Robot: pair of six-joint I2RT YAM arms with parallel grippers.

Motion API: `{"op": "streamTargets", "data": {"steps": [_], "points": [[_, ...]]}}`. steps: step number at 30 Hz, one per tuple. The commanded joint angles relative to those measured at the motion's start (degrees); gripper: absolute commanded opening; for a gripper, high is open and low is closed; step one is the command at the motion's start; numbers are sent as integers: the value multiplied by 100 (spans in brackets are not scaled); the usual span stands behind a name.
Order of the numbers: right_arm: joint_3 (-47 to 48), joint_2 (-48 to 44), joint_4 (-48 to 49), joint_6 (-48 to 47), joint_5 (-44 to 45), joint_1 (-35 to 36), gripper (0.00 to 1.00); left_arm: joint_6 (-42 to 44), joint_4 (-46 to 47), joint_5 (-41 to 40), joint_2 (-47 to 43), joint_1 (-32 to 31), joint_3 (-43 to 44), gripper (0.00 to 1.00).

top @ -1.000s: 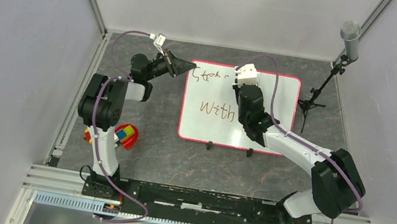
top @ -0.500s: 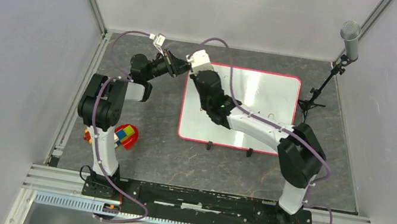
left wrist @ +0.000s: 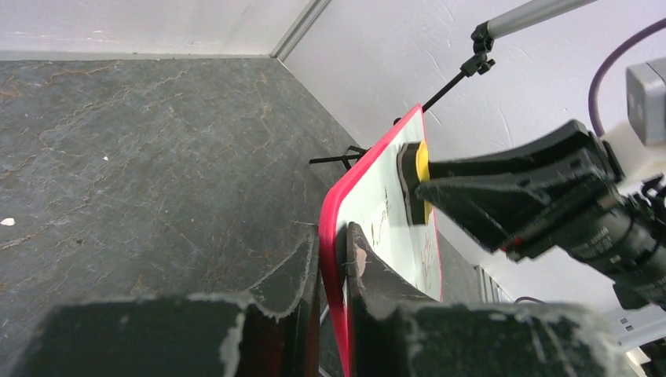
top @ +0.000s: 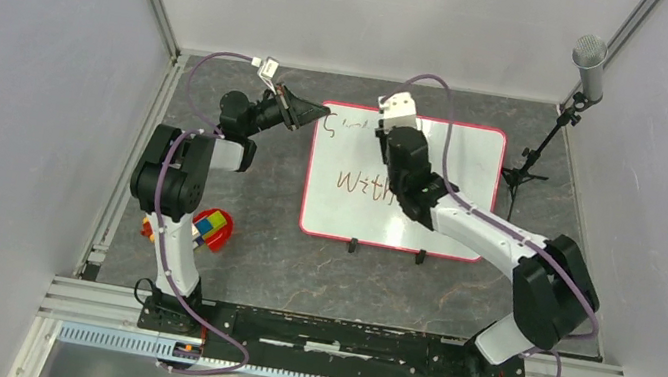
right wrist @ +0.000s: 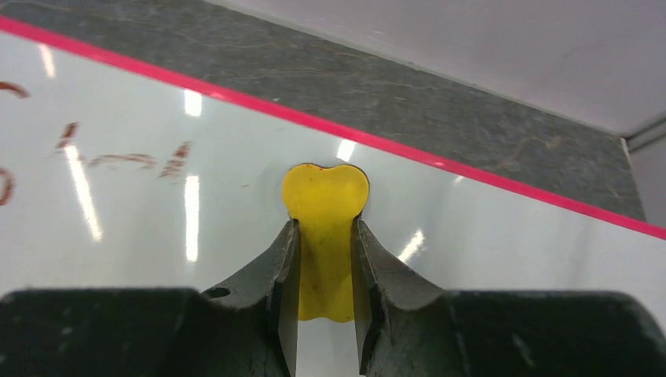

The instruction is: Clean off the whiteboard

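Observation:
The whiteboard (top: 462,184) stands at a slant at the table's middle back, white with a red-pink frame and brown writing on its left half. My left gripper (top: 319,115) is shut on its far-left corner; in the left wrist view the fingers (left wrist: 369,271) pinch the red frame (left wrist: 334,236). My right gripper (top: 390,132) is shut on a yellow eraser (right wrist: 324,228) pressed onto the board (right wrist: 157,236) near its top edge. The eraser also shows in the left wrist view (left wrist: 421,169). Faint marks remain on the top line; "With" stands below.
A microphone on a black stand (top: 538,150) is at the board's right. A colourful toy (top: 212,227) lies beneath the left arm. Two black feet (top: 353,246) stick out at the board's near edge. Walls close the cell at left, right and back.
My right gripper swept left along the top line to the board's left corner, then came back right to the top middle. Most of the top line is now wiped. The left gripper has not moved.

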Motion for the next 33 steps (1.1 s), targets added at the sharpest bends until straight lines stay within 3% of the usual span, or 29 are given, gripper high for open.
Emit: {"op": "streamTargets", "data": {"steps": [1,8,14,27,33], "points": [[-109,-121,-409,-50,369,-284,21,596,447,-81,-323,39,-38,2],[1203,775,-946,36,-203,321,20,616,448,-99,-319,39,-39,2],[2910,1907,-2321,149,-588,850,20,635,425,-97,-328,39,-22,2],[515,243,-1736,477,-7,-233,20,619,446,-114,-348,39,-48,2],[1041,445,-1907,292,-214,25,20,602,473,-116,-359,38,-71,2]]}}
